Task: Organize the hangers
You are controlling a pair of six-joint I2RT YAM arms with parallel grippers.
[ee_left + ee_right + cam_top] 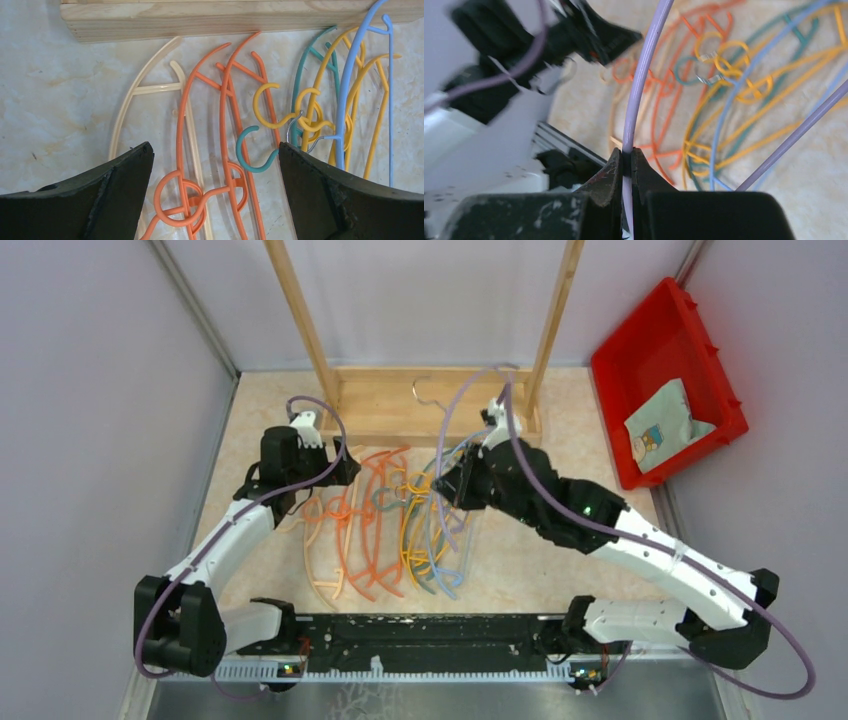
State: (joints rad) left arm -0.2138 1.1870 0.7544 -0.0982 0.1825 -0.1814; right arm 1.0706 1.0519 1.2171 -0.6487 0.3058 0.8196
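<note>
The right claw (626, 155) is pinching a lavender hanger (644, 75) tight between its fingers, above the tangle of orange, yellow, teal and beige hangers (385, 530) lying mid-counter (262, 415). The left claw (215, 147) is gaping wide over the orange hangers (225, 100), near the wooden frame (400, 408) along the far edge.
</note>
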